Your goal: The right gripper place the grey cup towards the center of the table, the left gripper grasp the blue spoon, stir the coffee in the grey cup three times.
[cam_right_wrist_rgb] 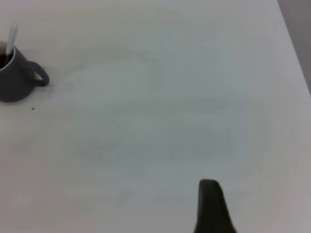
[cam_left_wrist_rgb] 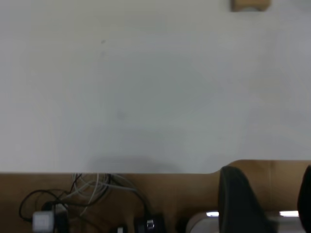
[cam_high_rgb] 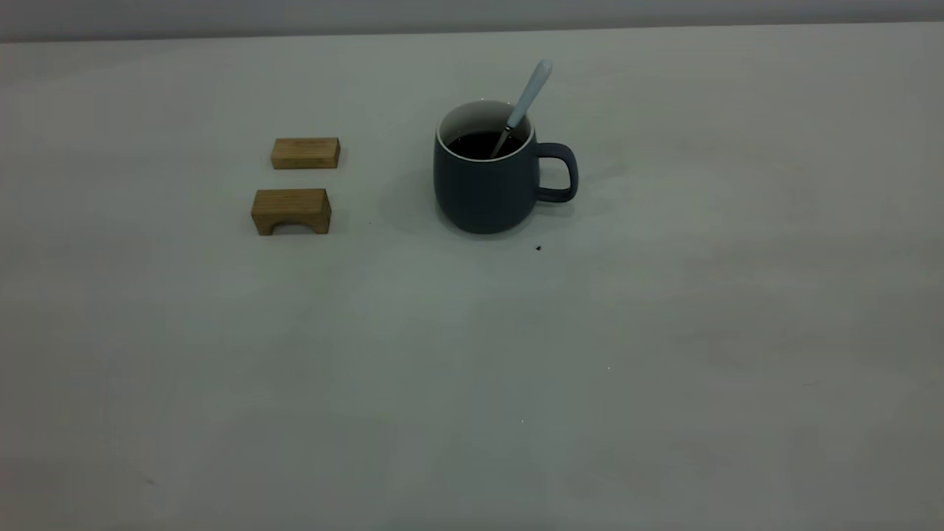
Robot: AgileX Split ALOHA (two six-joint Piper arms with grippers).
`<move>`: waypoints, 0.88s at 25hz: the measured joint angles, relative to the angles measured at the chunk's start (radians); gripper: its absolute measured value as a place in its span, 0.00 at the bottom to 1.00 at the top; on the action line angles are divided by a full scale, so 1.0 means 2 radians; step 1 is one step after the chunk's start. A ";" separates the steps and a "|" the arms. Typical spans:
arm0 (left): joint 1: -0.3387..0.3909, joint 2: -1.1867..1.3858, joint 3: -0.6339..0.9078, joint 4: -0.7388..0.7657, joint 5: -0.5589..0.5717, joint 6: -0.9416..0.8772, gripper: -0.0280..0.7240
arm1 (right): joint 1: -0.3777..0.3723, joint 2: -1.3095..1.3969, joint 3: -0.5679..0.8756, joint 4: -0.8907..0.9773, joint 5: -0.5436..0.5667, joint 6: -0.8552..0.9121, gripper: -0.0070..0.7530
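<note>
Slate-grey cup (cam_high_rgb: pixel 483 188), pale-blue spoon (cam_high_rgb: pixel 529 94), black coffee (cam_high_rgb: pixel 479 144).

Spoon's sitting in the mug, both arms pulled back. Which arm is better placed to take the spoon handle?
Probably right, though neither is close. The blue spoon stands in the grey cup, whose loop handle faces the right arm's side. The left gripper hovers over the table edge; the right gripper has the cup in its camera's view.

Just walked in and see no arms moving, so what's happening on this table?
Nothing is being handled right now. The dark grey cup of black coffee stands near the table's middle, with the light-blue-handled spoon leaning inside it. Two small wooden blocks sit to its left. Both arms hang back, away from the cup.
</note>
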 joint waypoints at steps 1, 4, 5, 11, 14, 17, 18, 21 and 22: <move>0.012 -0.027 0.014 0.000 0.000 0.000 0.53 | 0.000 0.000 0.000 0.000 0.000 0.000 0.71; 0.037 -0.100 0.063 0.000 -0.009 0.004 0.53 | 0.000 0.000 0.000 0.000 0.000 0.000 0.71; 0.041 -0.120 0.076 0.000 -0.015 0.005 0.53 | 0.000 0.000 0.000 0.000 0.000 0.000 0.71; 0.042 -0.220 0.128 0.000 -0.020 0.017 0.53 | 0.000 0.000 0.000 0.000 0.000 0.000 0.71; 0.042 -0.249 0.130 0.000 -0.019 0.018 0.53 | 0.000 0.000 0.000 0.000 0.000 0.000 0.71; 0.042 -0.268 0.130 0.000 -0.017 0.018 0.53 | 0.000 0.000 0.000 0.000 0.000 0.000 0.71; 0.042 -0.272 0.130 0.000 -0.014 0.018 0.53 | 0.000 0.000 0.000 0.000 0.000 0.000 0.71; 0.042 -0.274 0.130 0.000 -0.013 0.019 0.53 | 0.000 0.000 0.000 0.000 0.000 0.000 0.71; 0.042 -0.274 0.130 0.000 -0.012 0.019 0.53 | 0.000 0.000 0.000 0.000 0.000 0.000 0.71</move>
